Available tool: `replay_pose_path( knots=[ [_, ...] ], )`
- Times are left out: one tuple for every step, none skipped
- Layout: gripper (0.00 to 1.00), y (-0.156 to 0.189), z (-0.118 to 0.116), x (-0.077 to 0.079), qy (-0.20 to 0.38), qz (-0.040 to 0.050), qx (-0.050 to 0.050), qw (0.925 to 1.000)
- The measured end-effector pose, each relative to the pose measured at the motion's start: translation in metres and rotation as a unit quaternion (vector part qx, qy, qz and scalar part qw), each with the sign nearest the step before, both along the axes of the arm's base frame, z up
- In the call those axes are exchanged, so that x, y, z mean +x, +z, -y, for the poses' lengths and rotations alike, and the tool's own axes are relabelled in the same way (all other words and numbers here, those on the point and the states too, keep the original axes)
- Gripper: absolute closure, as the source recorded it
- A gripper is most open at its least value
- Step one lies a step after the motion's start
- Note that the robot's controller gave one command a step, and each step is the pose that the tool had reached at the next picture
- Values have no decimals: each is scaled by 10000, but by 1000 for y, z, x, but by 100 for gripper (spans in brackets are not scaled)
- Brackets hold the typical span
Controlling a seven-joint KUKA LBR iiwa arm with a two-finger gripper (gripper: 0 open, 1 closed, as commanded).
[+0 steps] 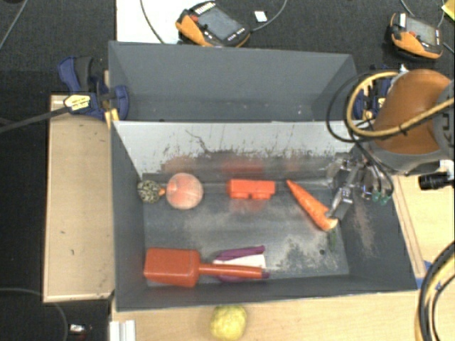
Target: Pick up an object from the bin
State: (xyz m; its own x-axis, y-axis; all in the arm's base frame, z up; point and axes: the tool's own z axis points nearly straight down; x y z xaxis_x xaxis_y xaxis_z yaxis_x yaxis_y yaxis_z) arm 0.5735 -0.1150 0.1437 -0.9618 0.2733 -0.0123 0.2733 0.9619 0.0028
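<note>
Camera view: the gripper [346, 194] sits low at the bin's [234, 84] 3 o'clock side, just beside the thick end of the orange carrot [307, 202] lying slantwise there; spread or pinching, I cannot tell. I judge this the grasp step: next it must close on the carrot and lift straight up. The arm [412, 112] leans in from 3 o'clock, wrist tipped down
</note>
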Motion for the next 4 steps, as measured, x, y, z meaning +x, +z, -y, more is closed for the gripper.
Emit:
replay_pose_path(
  knots=[
    [0,-44,-25,-1,-213,-30,7,9998],
    [0,-74,-13,11,-832,39,1,9965],
    [100,-73,-2,-15,-1525,-14,13,9883],
    [100,-73,-2,-16,-1520,-14,13,9884]
  ],
)
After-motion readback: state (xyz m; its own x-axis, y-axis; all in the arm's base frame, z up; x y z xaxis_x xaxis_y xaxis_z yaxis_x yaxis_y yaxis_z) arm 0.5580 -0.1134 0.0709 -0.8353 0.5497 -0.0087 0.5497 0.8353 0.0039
